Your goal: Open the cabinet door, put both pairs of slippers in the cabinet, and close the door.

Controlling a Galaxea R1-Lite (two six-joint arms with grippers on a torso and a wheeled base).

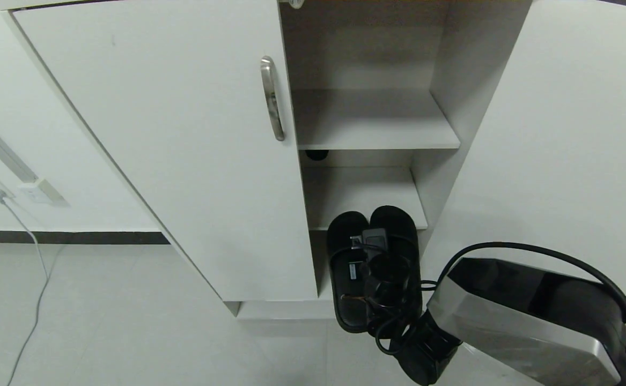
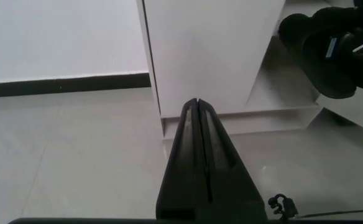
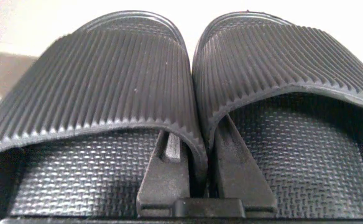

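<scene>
A pair of black slippers (image 1: 345,279) hangs side by side in front of the cabinet's lowest opening, toes pointing in. My right gripper (image 1: 373,238) is shut on them. In the right wrist view its fingers (image 3: 169,174) pinch the two ribbed straps (image 3: 125,81) together where they meet, gripper (image 3: 197,155). The cabinet's right door (image 1: 570,134) stands wide open and the left door (image 1: 184,134) with its metal handle (image 1: 272,99) is closed. My left gripper (image 2: 197,109) is shut on nothing, low over the floor, facing the cabinet base (image 2: 243,118), with the slippers (image 2: 330,50) farther off.
Two bare white shelves (image 1: 372,123) (image 1: 361,195) sit above the lowest opening. A small dark thing (image 1: 317,155) shows at the back under the upper shelf. A wall socket (image 1: 1,195) and grey cable (image 1: 39,268) are at the left over the tiled floor (image 1: 130,332).
</scene>
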